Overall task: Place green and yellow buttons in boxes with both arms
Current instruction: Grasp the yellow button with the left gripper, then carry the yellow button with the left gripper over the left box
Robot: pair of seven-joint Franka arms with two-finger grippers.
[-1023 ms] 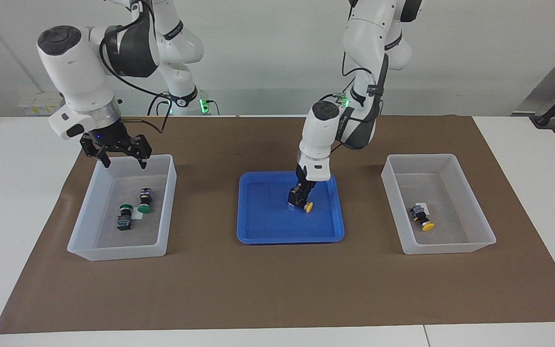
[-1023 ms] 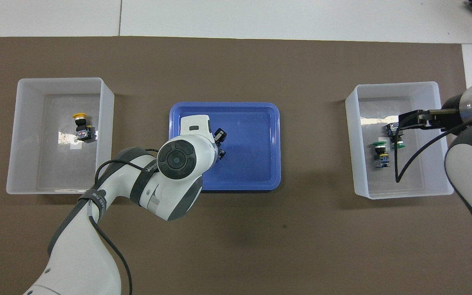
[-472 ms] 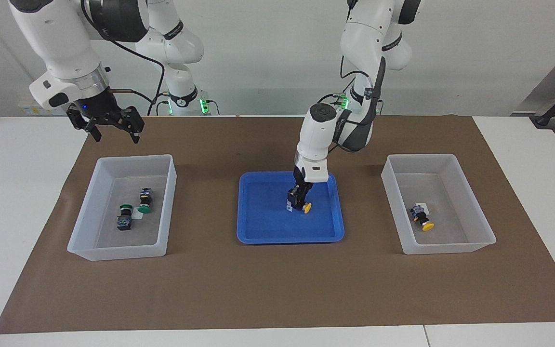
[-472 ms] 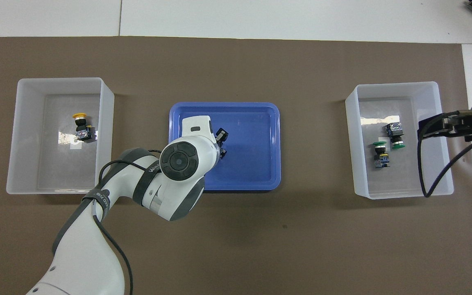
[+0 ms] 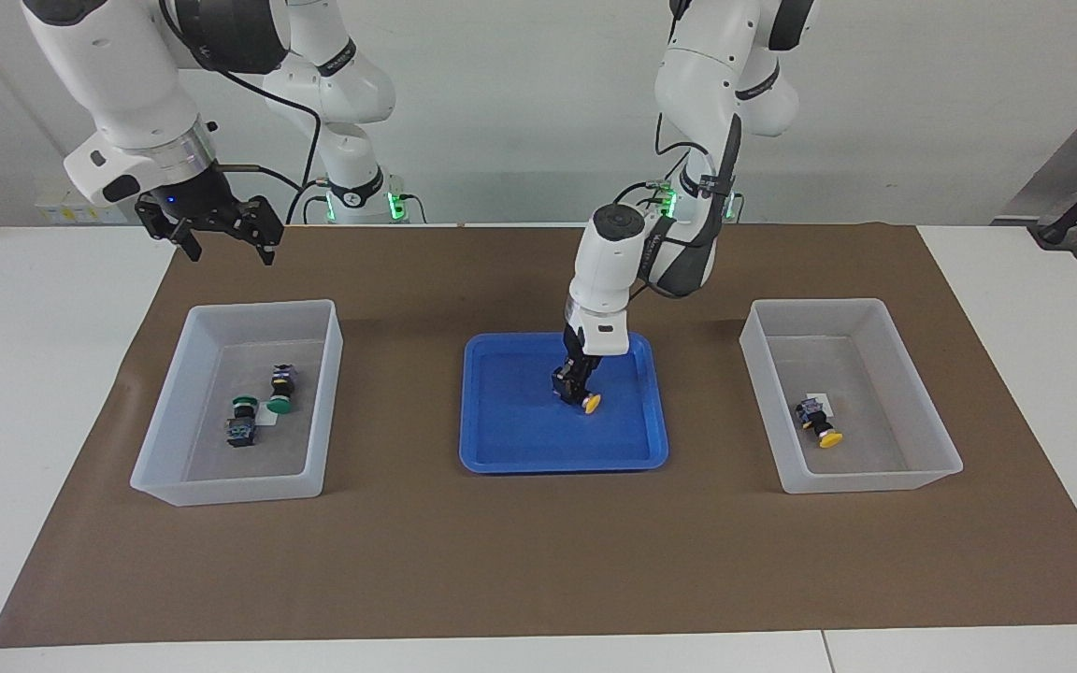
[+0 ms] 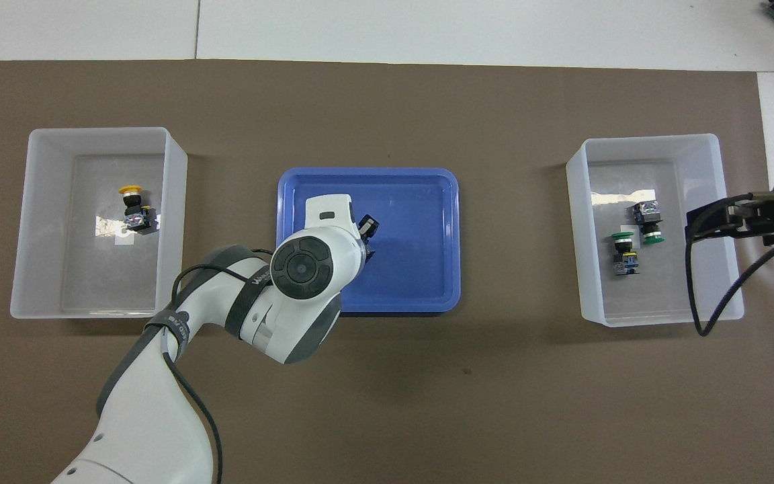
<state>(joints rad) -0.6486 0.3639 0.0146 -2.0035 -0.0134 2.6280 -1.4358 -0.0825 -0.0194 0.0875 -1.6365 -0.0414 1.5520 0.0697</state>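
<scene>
My left gripper (image 5: pixel 575 391) reaches down into the blue tray (image 5: pixel 501 449), shut on the dark body of a yellow button (image 5: pixel 592 403) low over the tray floor. In the overhead view the left gripper (image 6: pixel 367 235) and its arm hide that button. A second yellow button (image 5: pixel 826 436) (image 6: pixel 133 205) lies in the box (image 5: pixel 866 484) (image 6: pixel 101 132) at the left arm's end. Two green buttons (image 5: pixel 279 404) (image 5: pixel 241 404) lie in the box (image 5: pixel 221 491) (image 6: pixel 656 138) at the right arm's end. My right gripper (image 5: pixel 230 250) (image 6: pixel 704 218) hangs open and empty, high over that box's outer side edge.
A brown mat (image 5: pixel 538 561) covers the table's middle, and the tray and both boxes stand on it in a row. White tabletop (image 5: pixel 24 374) shows at both ends of the mat.
The right gripper rose higher above the box with the green buttons and drew back toward the robots, still open. The left gripper closed on the yellow button and shifted slightly in the tray.
</scene>
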